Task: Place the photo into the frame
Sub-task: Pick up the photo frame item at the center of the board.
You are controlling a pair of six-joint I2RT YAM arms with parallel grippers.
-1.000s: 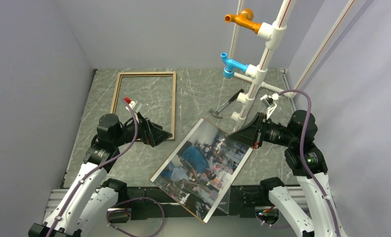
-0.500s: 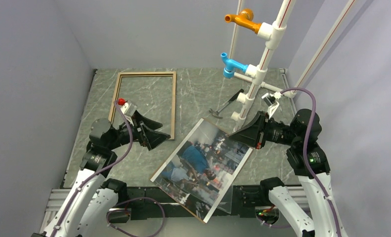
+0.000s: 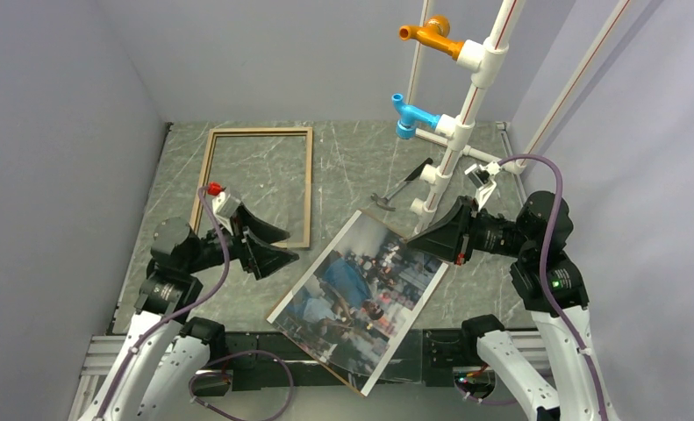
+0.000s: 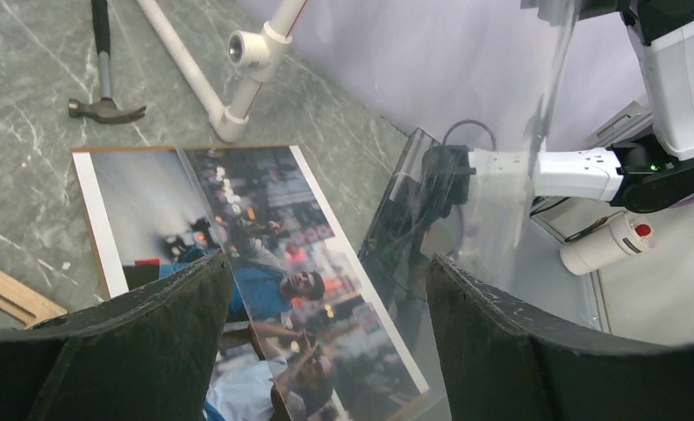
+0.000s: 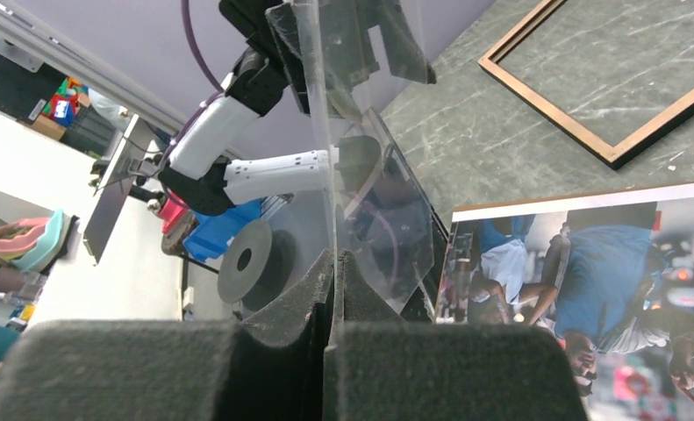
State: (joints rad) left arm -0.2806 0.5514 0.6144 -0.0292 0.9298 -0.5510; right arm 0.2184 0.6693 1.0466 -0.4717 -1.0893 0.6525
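Observation:
The photo (image 3: 352, 294), a colour street print with a man in a blue shirt, lies slanted at the table's near middle; it also shows in both wrist views as the photo (image 4: 264, 237) and the photo (image 5: 606, 272). The brown wooden frame (image 3: 308, 184) lies flat at the far left, its rail (image 5: 545, 110) bare. My right gripper (image 3: 418, 232) is shut on the edge of a clear sheet (image 5: 334, 132) that stands over the photo. My left gripper (image 3: 289, 246) hangs open between frame and photo, with nothing between its fingers (image 4: 466, 298).
A hammer (image 3: 400, 189) lies near the foot of a white pipe rack (image 3: 453, 123) with orange and blue fittings at the back right. Grey walls close in left, right and behind. The photo's near corner overhangs the table's front edge.
My left arm has drawn back toward the near left, and its jaws have narrowed a little. The right gripper, sheet and photo have hardly moved.

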